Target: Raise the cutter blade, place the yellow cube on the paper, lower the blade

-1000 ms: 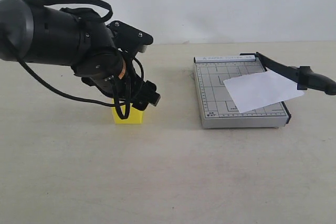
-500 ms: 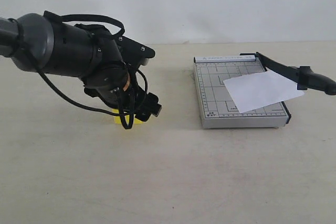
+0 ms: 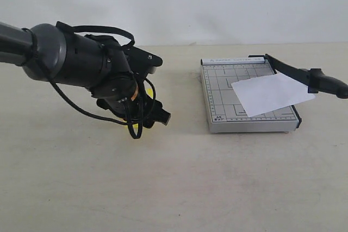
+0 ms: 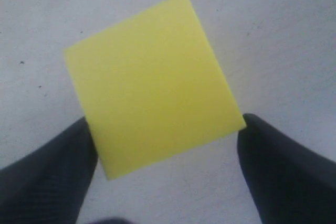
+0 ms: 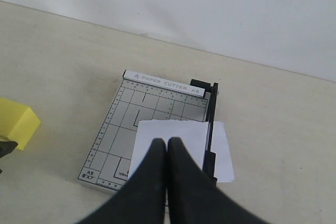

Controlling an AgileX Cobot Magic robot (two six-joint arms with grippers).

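Cube [image 4: 155,85] mostly behind left arm [image 3: 70,61]

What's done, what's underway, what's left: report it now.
Done: the cutter blade looks raised, angled up beside the paper on the trimmer board. In hand: the left gripper straddles the yellow cube on the table; whether it grips yet is unclear. The right gripper is shut, holding nothing. Left: carry the cube onto the paper, then lower the blade.
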